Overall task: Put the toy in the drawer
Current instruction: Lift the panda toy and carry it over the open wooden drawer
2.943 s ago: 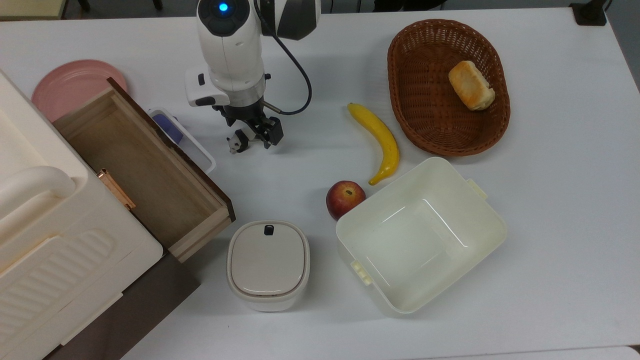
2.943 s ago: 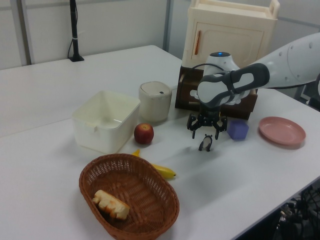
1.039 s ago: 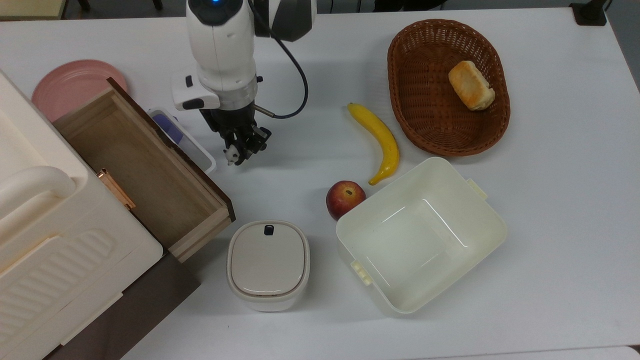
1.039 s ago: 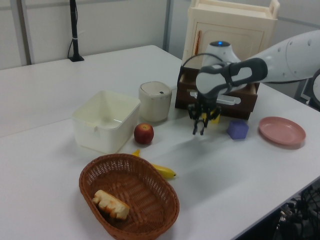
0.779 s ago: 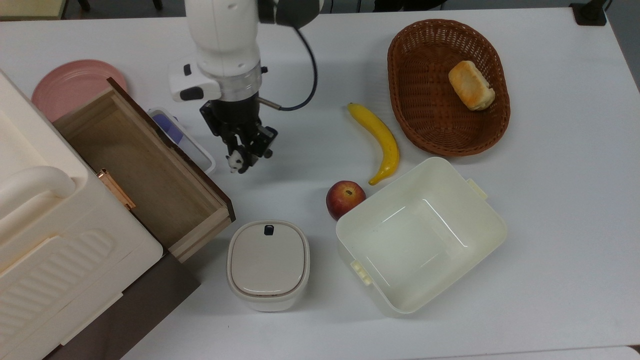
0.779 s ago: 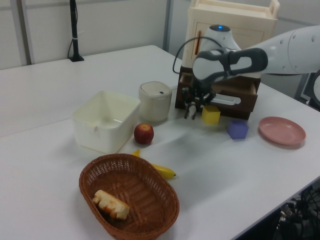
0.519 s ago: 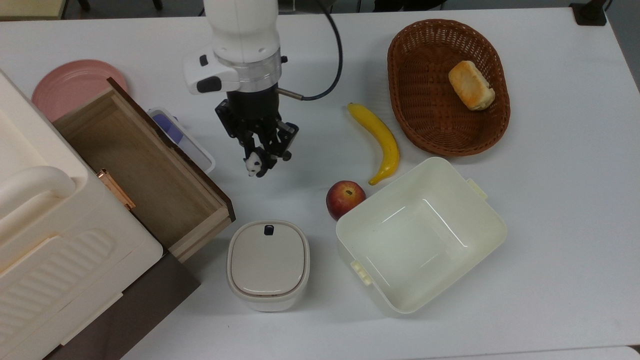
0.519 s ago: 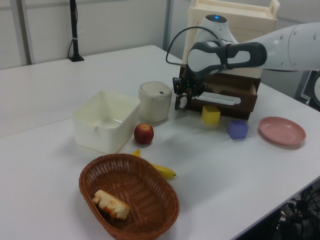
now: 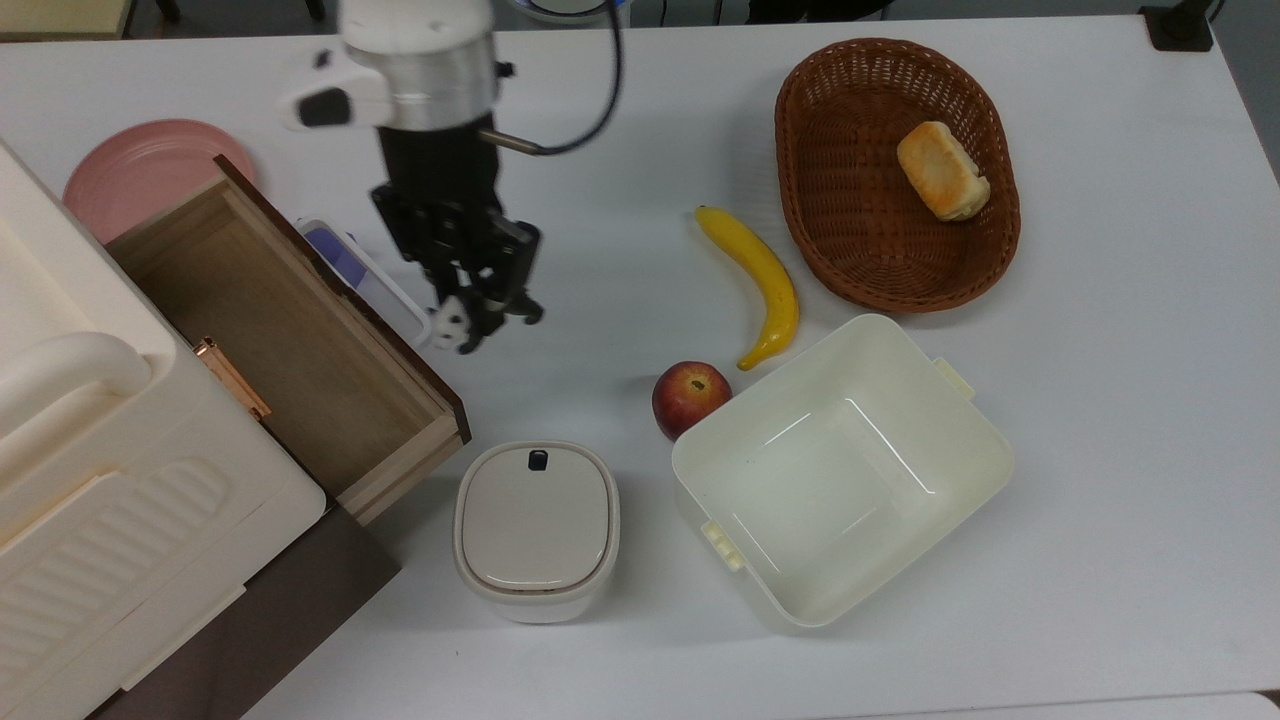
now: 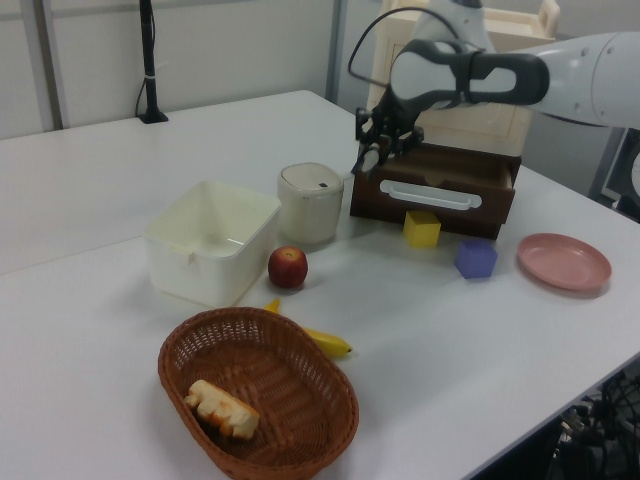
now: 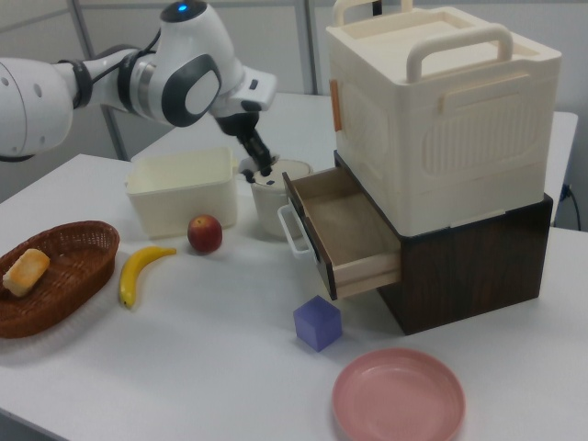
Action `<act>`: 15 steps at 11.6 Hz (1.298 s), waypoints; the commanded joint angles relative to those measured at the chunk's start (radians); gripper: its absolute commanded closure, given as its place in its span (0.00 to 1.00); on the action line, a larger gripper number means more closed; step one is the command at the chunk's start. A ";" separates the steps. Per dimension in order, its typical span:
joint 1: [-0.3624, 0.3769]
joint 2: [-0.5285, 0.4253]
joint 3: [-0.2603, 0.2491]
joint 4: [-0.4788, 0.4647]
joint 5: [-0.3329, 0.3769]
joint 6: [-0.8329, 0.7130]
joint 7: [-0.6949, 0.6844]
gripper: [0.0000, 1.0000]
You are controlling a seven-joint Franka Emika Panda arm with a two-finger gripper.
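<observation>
The toy [image 9: 450,323], a tiny black-and-white panda, hangs in the air with my gripper [image 9: 470,318] shut on it. In the top view it is just off the right side of the drawer's dark front panel, near the end of the white handle. The drawer [image 9: 290,330] stands pulled out, its plain wooden inside bare. In the left view the gripper [image 10: 374,152] is raised above the drawer's [image 10: 445,190] left corner. In the right view the gripper [image 11: 265,169] hangs in front of the lidded pot, left of the drawer [image 11: 344,230].
A lidded pot [image 9: 537,530], a red apple [image 9: 690,395], a banana [image 9: 760,280], a cream tub [image 9: 960,470] and a wicker basket [image 9: 850,250] with bread lie on the top view's right. A purple block [image 10: 476,258], yellow block [image 10: 421,228] and pink plate [image 10: 563,262] sit by the drawer front.
The toy has been taken off the table and lifted. Over the last half second the arm carried it higher and toward the drawer, to the top view's left.
</observation>
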 commanded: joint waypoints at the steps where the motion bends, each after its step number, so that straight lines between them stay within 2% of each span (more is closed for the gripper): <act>1: -0.082 -0.004 -0.010 0.044 0.057 -0.016 -0.093 1.00; 5: -0.192 0.014 -0.010 0.056 0.057 -0.009 -0.211 1.00; 9: -0.221 0.078 -0.018 0.056 0.048 -0.006 -0.257 1.00; 13: -0.224 0.097 -0.019 0.050 0.040 -0.006 -0.271 1.00; 14: -0.224 0.098 -0.018 0.047 0.039 -0.006 -0.271 0.76; 15: -0.224 0.100 -0.018 0.045 0.039 -0.006 -0.267 0.60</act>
